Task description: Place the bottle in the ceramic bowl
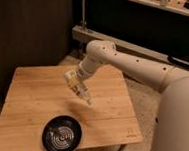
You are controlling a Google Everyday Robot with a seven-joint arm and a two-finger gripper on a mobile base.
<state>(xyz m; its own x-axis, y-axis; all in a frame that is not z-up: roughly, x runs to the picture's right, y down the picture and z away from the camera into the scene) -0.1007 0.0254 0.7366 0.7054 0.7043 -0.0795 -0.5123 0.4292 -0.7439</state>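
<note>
Camera view gives us a small wooden table (30,96) seen from above, and the white arm (134,69) of the robot reaches over it from the right side. The gripper (76,78) is above the middle of the table, a little toward the back edge. Its jaws are closed on the bottle (83,93), at the upper, thick end of it where we see the yellowish patch. The bottle is tilted, and its narrow neck points down and to the right. It seems to hang over the wood without touching it, and we see a faint shadow on the boards under the neck. The ceramic bowl (62,134) stands upright near the front edge of the table, black and glossy with pale rings inside. The bottle is apart from the bowl, behind it and slightly to the right.
</note>
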